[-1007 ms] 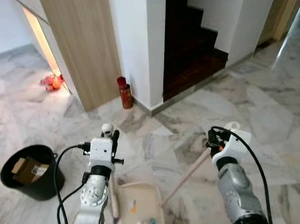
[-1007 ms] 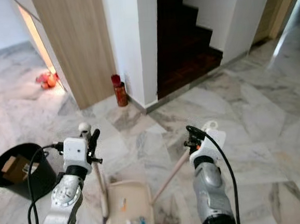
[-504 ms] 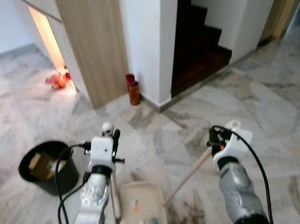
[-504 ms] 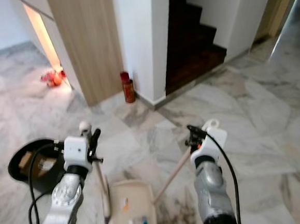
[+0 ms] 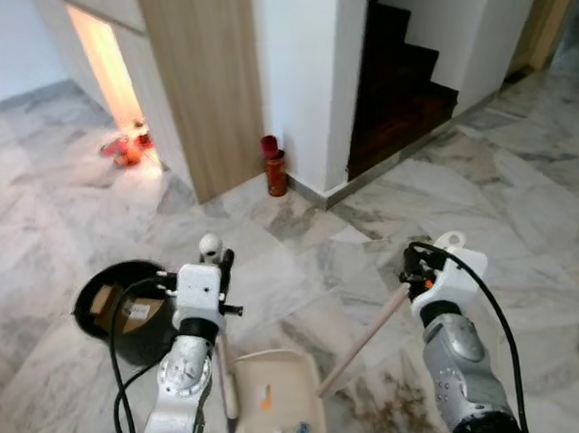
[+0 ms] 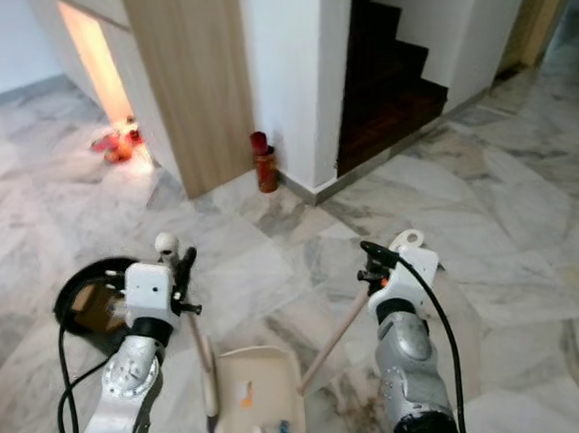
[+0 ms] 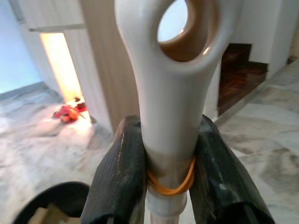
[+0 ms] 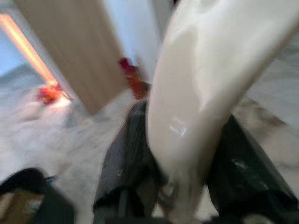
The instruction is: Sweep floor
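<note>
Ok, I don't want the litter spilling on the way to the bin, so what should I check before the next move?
1. Left gripper clamped on the cream broom handle: ok.
2. Right gripper clamped on the pale dustpan handle: ok.
3. Litter lying inside the cream plastic dustpan: ok.
4. Dustpan level: cannot tell.
5. Round black bin open, on the robot's left: ok.
6. Floor swept clean: not ok, a brown patch remains beside the dustpan.

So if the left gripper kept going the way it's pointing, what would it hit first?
Probably the wooden panel. The left gripper, clamped on the broom handle, points across open marble floor at that panel and the white wall beside it. Depth is unclear, but nothing seems nearer.
</note>
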You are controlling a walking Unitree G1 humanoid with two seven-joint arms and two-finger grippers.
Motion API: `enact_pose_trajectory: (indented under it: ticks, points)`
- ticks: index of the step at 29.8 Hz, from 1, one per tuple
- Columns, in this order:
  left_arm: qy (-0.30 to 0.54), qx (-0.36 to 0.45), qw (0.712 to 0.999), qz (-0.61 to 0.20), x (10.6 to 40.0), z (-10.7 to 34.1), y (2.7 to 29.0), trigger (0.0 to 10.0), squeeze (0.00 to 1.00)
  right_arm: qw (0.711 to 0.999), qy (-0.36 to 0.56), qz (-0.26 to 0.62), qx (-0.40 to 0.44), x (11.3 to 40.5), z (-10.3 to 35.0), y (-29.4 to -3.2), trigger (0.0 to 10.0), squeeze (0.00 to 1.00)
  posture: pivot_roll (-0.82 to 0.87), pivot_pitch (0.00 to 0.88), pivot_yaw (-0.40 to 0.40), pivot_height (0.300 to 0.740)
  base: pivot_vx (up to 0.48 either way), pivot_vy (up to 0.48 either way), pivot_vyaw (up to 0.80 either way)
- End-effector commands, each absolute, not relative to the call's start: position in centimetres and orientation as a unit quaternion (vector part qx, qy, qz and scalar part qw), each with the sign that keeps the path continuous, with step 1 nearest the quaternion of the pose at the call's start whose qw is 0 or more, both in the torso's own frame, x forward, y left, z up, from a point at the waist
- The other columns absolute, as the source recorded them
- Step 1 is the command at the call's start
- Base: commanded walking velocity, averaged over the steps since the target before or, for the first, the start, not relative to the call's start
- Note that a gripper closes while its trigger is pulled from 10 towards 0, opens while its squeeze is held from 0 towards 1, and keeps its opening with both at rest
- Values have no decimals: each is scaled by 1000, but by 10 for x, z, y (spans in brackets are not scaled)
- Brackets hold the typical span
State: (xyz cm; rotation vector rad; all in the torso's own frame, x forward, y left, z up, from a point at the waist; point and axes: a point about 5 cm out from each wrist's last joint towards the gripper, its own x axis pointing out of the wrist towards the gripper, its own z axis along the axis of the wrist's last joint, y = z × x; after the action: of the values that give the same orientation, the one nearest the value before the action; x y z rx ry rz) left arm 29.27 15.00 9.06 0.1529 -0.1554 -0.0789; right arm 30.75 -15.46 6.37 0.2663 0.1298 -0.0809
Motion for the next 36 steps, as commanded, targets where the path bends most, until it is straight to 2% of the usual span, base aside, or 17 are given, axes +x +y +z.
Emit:
enact_pose_trajectory:
  ticks: [1,23,36]
  points:
    - [-104,79,991,-42,297,103,146,10000,0,986,31,-40,158,313,77,-154,10000,0,72,0,-13,740,0,0,0]
    - [-106,82,990,-44,296,103,146,10000,0,988,25,-38,146,313,79,-154,10000,0,73,0,-13,740,0,0,0]
    - [-105,84,990,-44,296,102,145,10000,0,989,20,-35,140,313,80,-154,10000,0,73,0,-13,740,0,0,742]
